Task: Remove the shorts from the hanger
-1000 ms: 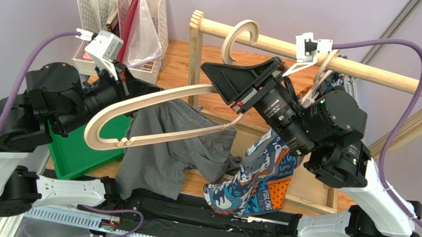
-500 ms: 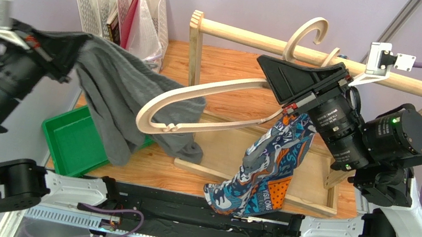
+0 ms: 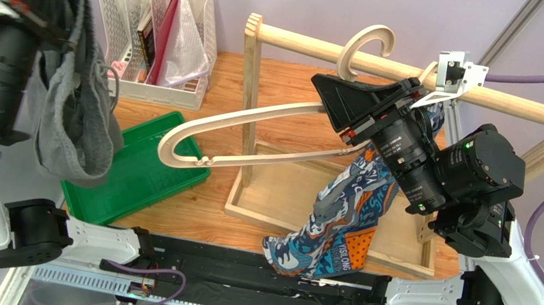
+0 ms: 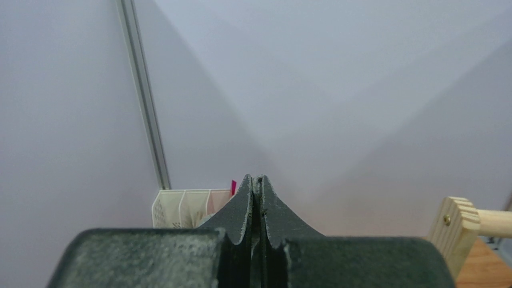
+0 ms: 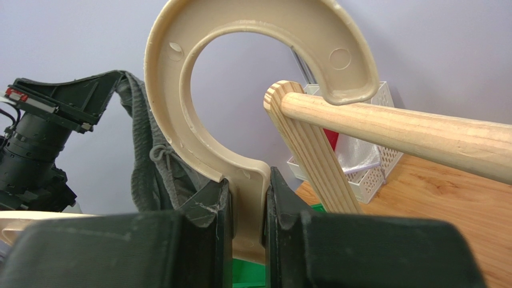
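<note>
Evidently braced at centre for stripping: curved cream plastic hanger, neck clamped between right gripper jaws. Held clear at upper left: plain heather-grey cloth shorts, pinched by left gripper jaws. Dangling lower centre: patterned blue-orange shorts.

Jaws pressed tight together, a white file rack behind, wooden rail end at right.
</note>
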Available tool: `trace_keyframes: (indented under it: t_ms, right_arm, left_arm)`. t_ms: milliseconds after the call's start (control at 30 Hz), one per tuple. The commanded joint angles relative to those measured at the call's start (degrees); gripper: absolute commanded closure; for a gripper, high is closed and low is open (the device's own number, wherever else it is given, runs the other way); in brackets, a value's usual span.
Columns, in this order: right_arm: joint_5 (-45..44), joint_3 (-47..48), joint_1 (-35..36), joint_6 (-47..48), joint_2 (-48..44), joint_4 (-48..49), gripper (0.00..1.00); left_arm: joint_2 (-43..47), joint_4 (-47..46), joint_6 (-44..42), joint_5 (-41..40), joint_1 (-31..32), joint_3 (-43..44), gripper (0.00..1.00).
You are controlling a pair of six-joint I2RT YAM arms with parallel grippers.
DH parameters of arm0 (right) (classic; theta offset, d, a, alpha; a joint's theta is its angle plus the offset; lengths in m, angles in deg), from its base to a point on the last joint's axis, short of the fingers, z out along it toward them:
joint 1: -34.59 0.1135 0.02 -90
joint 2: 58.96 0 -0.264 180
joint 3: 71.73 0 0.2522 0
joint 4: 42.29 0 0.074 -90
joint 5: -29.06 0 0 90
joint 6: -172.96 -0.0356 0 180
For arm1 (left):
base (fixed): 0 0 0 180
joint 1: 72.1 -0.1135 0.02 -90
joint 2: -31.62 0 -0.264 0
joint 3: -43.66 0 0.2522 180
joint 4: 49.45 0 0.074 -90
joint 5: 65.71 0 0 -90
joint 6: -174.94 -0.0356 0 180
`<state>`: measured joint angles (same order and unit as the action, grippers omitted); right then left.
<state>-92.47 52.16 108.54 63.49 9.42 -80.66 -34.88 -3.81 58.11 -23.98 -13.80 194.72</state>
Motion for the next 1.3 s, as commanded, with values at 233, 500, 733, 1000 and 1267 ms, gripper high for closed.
trace_keyframes:
  t_ms: [233,500,733,1000,1267]
  right_arm:
    - [-0.29,-0.79,-0.12,3.73,0.0,3.68,1.0]
    - [-0.46,-1.67,-0.21,5.22,-1.14,3.68,1.0]
    - [0.68,0.79,-0.04,7.07,-0.88,1.05,1.0]
    - [2.35,1.24,-0.12,6.81,-0.96,-1.59,1.0]
    - [1.82,-0.98,-0.13,6.01,-0.88,-0.71,1.0]
  left_arm:
    - [0.95,4.39,8.76,4.39,-10.43,-10.48,1.0]
    - [1.11,18.56,25.49,19.69,-30.08,-10.55,1.0]
    - [3.22,24.88,31.4,25.42,-43.09,-16.18,1.0]
    - [4.09,29.82,32.72,26.91,-53.9,-14.33,1.0]
    - [-1.08,27.71,30.08,25.16,-55.93,-6.88,1.0]
